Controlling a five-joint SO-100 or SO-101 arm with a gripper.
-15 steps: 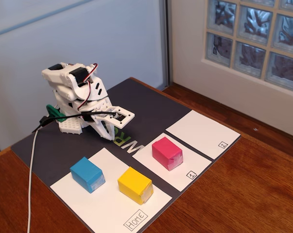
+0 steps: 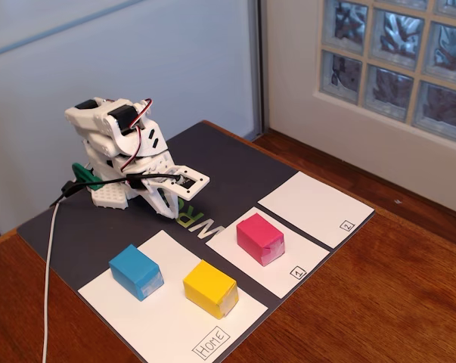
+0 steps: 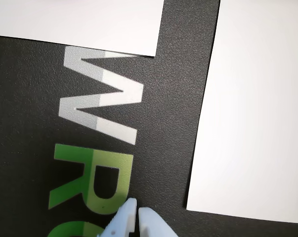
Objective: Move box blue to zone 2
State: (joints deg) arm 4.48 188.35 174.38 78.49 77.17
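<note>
The arm is folded low over the dark mat [image 2: 235, 162], its hand [image 3: 137, 212] clenched empty just above the mat's printed letters, which seem to read "WRO", though they are cut off. The blue box [image 2: 136, 271] sits on the "Home" sheet [image 2: 175, 325], at 9 o'clock from the yellow box [image 2: 210, 288]. Zone 2 [image 2: 314, 208], marked "2", lies bare at 2 o'clock from the pink box [image 2: 260, 237] on sheet "1" [image 2: 288, 274].
</note>
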